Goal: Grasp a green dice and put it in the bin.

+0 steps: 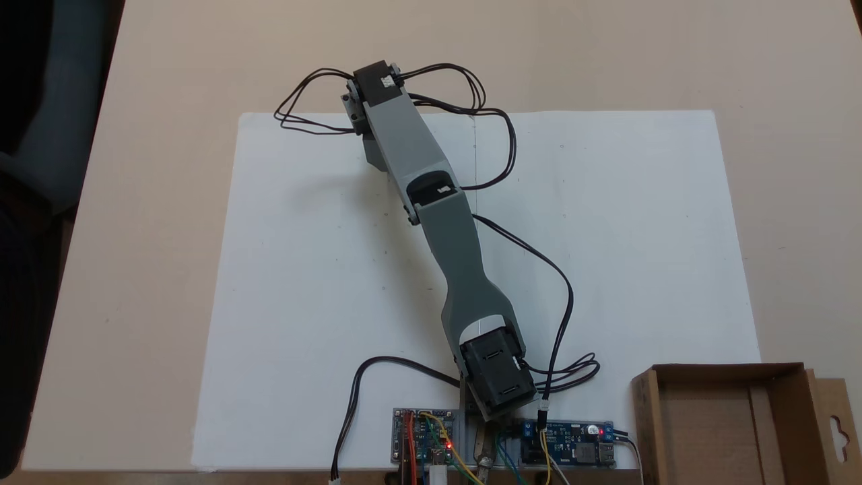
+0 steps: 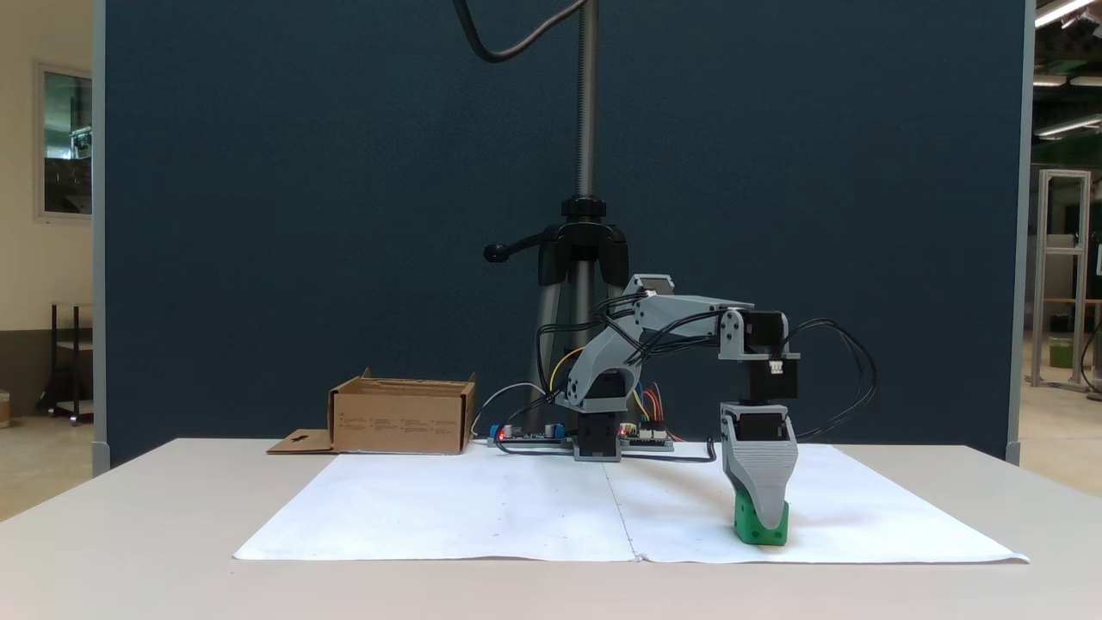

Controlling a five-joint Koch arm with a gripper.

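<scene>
Lab hall; blue partition, tripod, circuit boards

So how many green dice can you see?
1. The green dice sits on the white paper under the gripper, whose fingers come down in front of it. In the view from above the arm covers that spot, so another could be hidden.

Matt grey plastic arm, ribbed on gripper. Smooth green plastic dice. Plain brown cardboard bin. Flat white paper sheet on smooth beige table.
</scene>
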